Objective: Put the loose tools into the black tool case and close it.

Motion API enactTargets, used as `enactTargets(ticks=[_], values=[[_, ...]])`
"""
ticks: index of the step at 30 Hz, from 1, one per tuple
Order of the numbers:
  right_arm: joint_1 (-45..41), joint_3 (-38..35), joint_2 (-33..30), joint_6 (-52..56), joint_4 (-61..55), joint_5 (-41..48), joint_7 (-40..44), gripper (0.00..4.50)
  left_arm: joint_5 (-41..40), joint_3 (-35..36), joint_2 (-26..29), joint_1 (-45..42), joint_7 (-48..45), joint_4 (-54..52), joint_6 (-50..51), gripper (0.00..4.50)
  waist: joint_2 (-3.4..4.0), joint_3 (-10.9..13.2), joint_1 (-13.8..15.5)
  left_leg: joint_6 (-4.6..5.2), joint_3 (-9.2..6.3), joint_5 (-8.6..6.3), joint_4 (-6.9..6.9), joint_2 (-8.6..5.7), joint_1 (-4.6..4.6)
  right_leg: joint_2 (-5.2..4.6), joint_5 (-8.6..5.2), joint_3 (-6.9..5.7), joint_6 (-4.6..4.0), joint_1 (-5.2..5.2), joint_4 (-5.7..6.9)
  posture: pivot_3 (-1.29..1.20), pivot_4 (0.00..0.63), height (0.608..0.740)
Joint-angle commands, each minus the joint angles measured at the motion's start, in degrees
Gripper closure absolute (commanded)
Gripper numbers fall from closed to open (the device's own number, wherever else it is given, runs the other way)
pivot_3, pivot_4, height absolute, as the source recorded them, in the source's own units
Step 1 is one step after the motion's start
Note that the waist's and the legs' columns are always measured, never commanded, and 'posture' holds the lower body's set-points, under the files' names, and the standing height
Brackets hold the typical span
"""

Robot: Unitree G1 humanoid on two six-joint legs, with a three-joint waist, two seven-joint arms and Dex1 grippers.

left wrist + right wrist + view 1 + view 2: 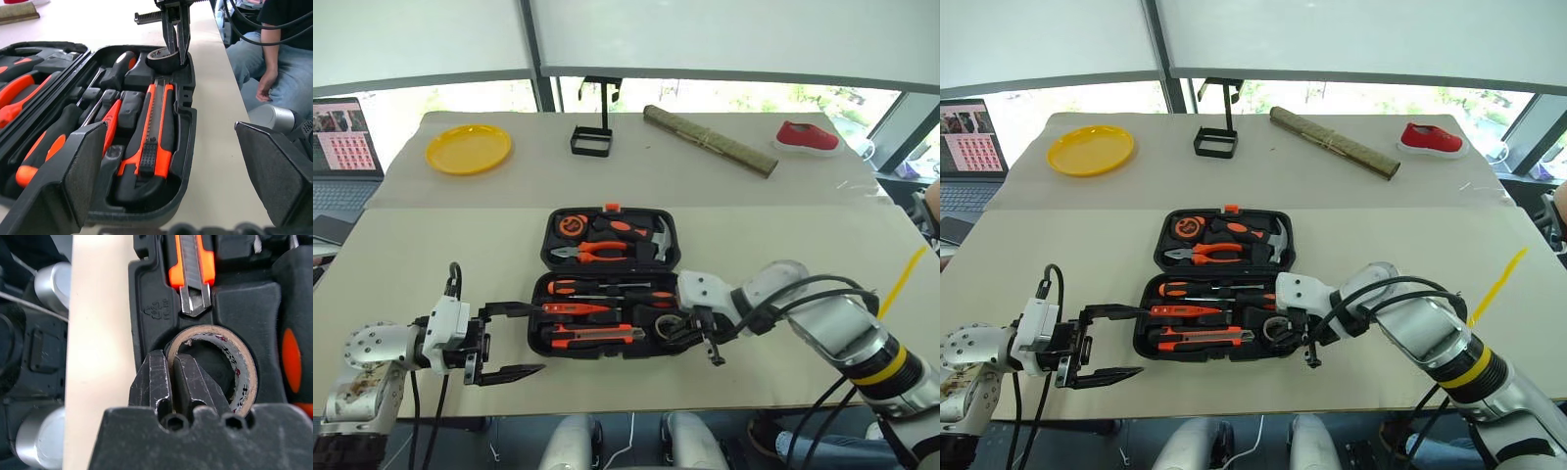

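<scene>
Tool case lies open mid-table, lid half far, tray half near. In tray: screwdrivers far, utility knife nearest, tape roll at right end. Pliers and hammer in lid. Left gripper just left of case; right gripper at tape roll

Left hand fingers spread wide, pointing rightward, right hand pinched closed, angled down

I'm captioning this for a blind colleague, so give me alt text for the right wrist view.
The right end effector is shut on the wall of a dark tape roll sitting in its round slot in the black tool case. Just beyond the roll lies the tip of the orange-and-black utility knife, in its slot.
</scene>
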Motion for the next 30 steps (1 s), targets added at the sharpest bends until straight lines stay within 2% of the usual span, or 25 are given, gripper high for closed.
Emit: enactTargets(ticks=[1, 4, 8, 12, 15, 17, 18, 19, 25, 26, 28, 30], values=[[0.21, 1.22, -0.97, -0.17, -0.58, -1.01, 1.06, 3.52, -1.73, 1.48, 0.53, -0.26, 2.54, -1.68, 2.33, 0.00, -0.02, -0.01, 0.10, 0.00, 0.00, 0.00, 0.00, 0.00, 0.02, 0.00, 0.00, 0.00, 0.00, 0.02, 0.00, 0.00, 0.150, 0.740], [-0.17, 0.37, -0.83, -0.34, -1.13, -0.32, 1.76, 2.49, -2.08, 1.88, 0.57, -0.04, 4.24, -2.07, 4.16, 0.00, -0.02, -0.01, 0.12, 0.00, 0.00, 0.00, -0.01, 0.01, 0.07, 0.02, 0.00, 0.01, 0.00, 0.05, 0.00, 0.00, 0.150, 0.740], [-0.91, -7.15, -2.33, -0.09, -2.37, 8.89, 8.77, 1.21, -2.43, 2.98, 1.69, 1.21, 9.44, -2.42, 11.16, 0.00, -0.08, 0.02, 0.17, 0.01, -0.01, -0.01, -0.04, 0.02, 0.03, 0.05, -0.02, 0.02, 0.01, 0.00, -0.01, 0.00, 0.150, 0.740], [-1.13, -15.37, -1.06, 0.30, 1.33, 15.43, 8.65, 1.21, 0.07, 3.89, 2.67, 0.63, 14.74, -0.42, 14.01, 0.00, -0.14, 0.07, 0.08, 0.02, -0.02, -0.02, -0.04, 0.06, 0.06, 0.09, -0.02, 0.06, 0.01, 0.01, 0.02, 0.00, 0.150, 0.740], [0.80, -18.58, -0.31, -6.60, 8.11, 11.72, 5.24, 1.21, 1.41, 5.63, 1.30, -2.51, 21.23, 3.92, 14.97, 0.00, -0.18, 0.09, 0.18, 0.00, -0.02, -0.01, -0.04, 0.06, 0.15, 0.09, -0.01, 0.06, 0.00, 0.08, 0.04, 0.00, 0.150, 0.740], [2.21, -20.46, 2.54, -13.57, 14.22, 7.31, -0.76, 1.72, 3.95, 6.82, -1.00, -5.72, 28.76, 8.00, 13.46, 0.00, -0.24, 0.07, 0.48, -0.02, -0.02, 0.01, -0.05, 0.05, 0.18, 0.08, 0.00, 0.04, -0.01, 0.11, 0.01, 0.00, 0.150, 0.740], [3.00, -21.19, 4.42, -19.06, 17.61, 4.51, -4.03, 1.96, 5.37, 6.90, -2.34, -7.28, 32.74, 9.42, 13.62, 0.53, -0.31, 0.07, 0.62, -0.02, -0.01, 0.01, -0.02, 0.05, 0.24, 0.08, 0.00, 0.04, -0.01, 0.15, 0.06, 0.00, 0.150, 0.740], [3.68, -21.74, 6.09, -23.49, 20.34, 2.21, -6.93, 2.28, 6.54, 6.81, -3.64, -8.39, 35.70, 10.23, 13.32, 0.70, -0.34, 0.06, 0.69, -0.03, -0.01, 0.02, -0.03, 0.04, 0.19, 0.09, 0.02, 0.05, 0.00, 0.12, 0.03, 0.00, 0.150, 0.740], [4.98, -21.99, 13.18, -36.99, 30.71, -6.53, -18.85, 4.30, 13.61, 3.24, -9.97, -13.15, 47.44, 10.56, 11.52, 2.85, -0.35, 0.07, 0.74, -0.05, 0.12, 0.03, -0.03, -0.02, 0.06, 0.07, 0.08, 0.13, 0.05, -0.01, 0.11, 0.00, 0.150, 0.740], [5.05, -21.77, 14.31, -38.02, 32.07, -7.49, -20.47, 4.50, 14.08, 2.12, -10.76, -13.48, 47.82, 9.96, 12.00, 3.29, -0.35, 0.07, 0.72, -0.05, 0.12, 0.03, -0.04, -0.02, 0.06, 0.08, 0.08, 0.13, 0.05, -0.01, 0.10, 0.00, 0.150, 0.740], [5.24, -21.11, 16.30, -39.61, 33.98, -8.74, -22.39, 4.50, 13.67, 0.06, -12.09, -13.73, 47.86, 8.45, 14.87, 4.01, -0.35, 0.06, 0.66, -0.06, 0.12, 0.03, -0.05, 0.00, 0.12, 0.09, 0.09, 0.14, 0.02, 0.03, 0.09, 0.00, 0.150, 0.740], [5.42, -20.65, 17.44, -39.60, 34.38, -8.83, -22.35, 4.50, 13.97, -1.75, -11.91, -13.34, 46.57, 7.54, 15.89, 4.47, -0.35, 0.06, 0.53, -0.06, 0.12, 0.03, -0.05, 0.00, 0.17, 0.09, 0.09, 0.15, 0.02, 0.07, 0.11, 0.00, 0.150, 0.740]])
